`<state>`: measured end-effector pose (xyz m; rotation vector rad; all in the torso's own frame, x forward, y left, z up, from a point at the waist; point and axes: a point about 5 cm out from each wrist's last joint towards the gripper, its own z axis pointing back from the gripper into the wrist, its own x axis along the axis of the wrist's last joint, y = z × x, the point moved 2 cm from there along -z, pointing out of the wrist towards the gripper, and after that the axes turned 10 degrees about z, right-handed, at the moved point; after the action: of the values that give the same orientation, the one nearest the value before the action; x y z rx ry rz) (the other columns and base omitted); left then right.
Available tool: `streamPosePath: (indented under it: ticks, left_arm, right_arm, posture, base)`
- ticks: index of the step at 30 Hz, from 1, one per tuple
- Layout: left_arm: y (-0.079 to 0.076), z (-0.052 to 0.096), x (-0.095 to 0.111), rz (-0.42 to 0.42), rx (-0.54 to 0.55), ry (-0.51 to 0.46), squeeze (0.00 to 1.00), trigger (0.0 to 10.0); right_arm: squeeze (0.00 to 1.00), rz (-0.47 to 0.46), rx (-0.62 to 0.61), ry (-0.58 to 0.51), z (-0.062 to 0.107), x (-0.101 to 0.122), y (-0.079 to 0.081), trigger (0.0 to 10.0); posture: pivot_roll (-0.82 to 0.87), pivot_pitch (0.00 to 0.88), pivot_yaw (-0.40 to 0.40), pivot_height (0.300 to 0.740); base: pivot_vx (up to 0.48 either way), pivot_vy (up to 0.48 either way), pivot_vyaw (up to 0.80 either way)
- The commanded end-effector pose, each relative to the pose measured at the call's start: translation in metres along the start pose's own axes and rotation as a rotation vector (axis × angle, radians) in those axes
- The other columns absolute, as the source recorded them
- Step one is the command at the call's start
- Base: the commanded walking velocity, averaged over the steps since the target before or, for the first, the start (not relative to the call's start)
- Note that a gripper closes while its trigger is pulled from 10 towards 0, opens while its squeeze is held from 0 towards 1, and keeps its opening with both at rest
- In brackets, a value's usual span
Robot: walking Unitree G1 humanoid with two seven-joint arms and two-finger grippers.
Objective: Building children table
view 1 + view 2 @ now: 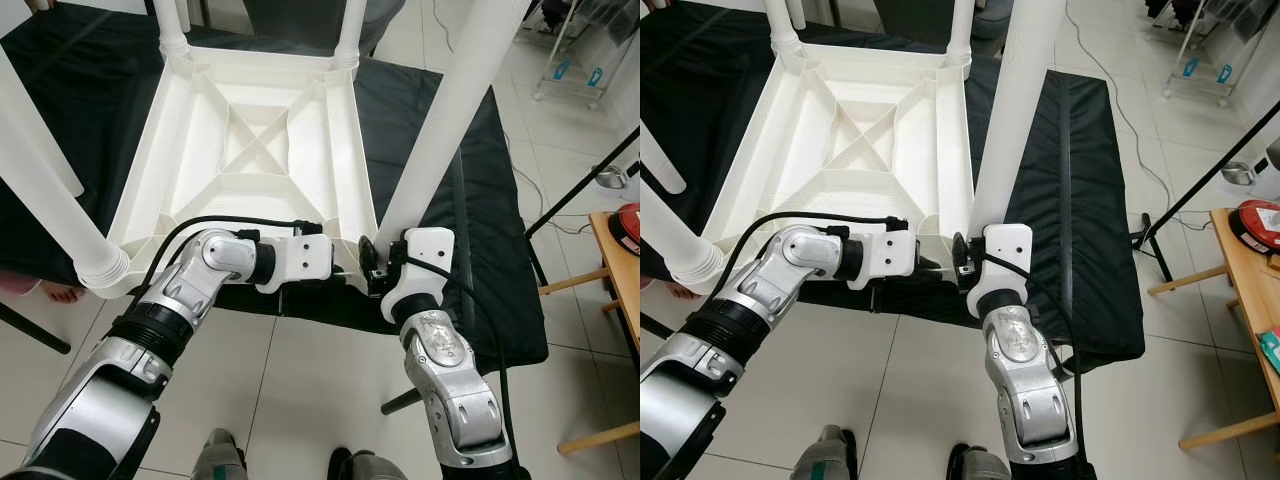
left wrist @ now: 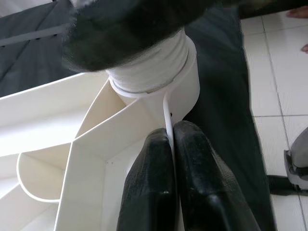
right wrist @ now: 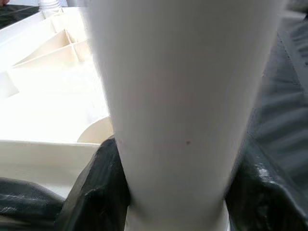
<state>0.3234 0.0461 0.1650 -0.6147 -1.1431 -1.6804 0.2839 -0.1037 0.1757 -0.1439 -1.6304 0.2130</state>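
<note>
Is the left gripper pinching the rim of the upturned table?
Yes, the left gripper is closed on the thin white rim of the table beside a leg socket.

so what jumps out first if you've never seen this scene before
The upturned white plastic children's table lies on a black surface raised above the tiled floor, legs pointing up. At its near right corner the right gripper clasps the tall white tubular leg near its base. Beside it, the left gripper pinches the table's thin rim by the same corner socket.
</note>
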Motion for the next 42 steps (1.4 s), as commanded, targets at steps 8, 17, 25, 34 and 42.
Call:
streamPosePath:
  ticks: [8, 17, 25, 34, 42]
  left_arm:
    - [-0.018, -0.005, 0.033, -0.183, -0.200, -0.124, 0.00, 0.0]
    - [-0.019, -0.006, 0.033, -0.183, -0.207, -0.128, 0.00, 0.0]
    - [-0.019, -0.005, 0.034, -0.184, -0.213, -0.130, 0.00, 0.0]
    - [-0.019, -0.005, 0.034, -0.186, -0.214, -0.133, 0.00, 0.0]
    - [-0.020, -0.006, 0.036, -0.186, -0.220, -0.144, 0.00, 0.0]
  right_arm:
    - [0.00, -0.001, 0.188, -0.086, -0.007, 0.009, -0.008, 10.0]
    - [0.00, 0.163, 0.830, -0.214, 0.014, 0.027, 0.000, 10.0]
    - [0.00, 0.238, 1.074, -0.157, 0.010, 0.014, -0.010, 10.0]
    - [0.00, 0.162, 1.016, -0.146, -0.003, 0.011, -0.007, 0.0]
    - [0.00, 0.155, 0.524, 0.005, -0.022, -0.021, -0.013, 0.0]
  posture:
    - [0.14, 0.175, -0.064, 0.740]
    - [0.13, 0.171, -0.061, 0.740]
    - [0.14, 0.168, -0.057, 0.740]
    - [0.14, 0.162, -0.056, 0.740]
    - [0.14, 0.165, -0.058, 0.740]
  base:
    - [0.000, 0.000, 0.00]
    - [0.000, 0.000, 0.00]
    - [0.000, 0.000, 0.00]
    - [0.000, 0.000, 0.00]
    - [0.000, 0.000, 0.00]
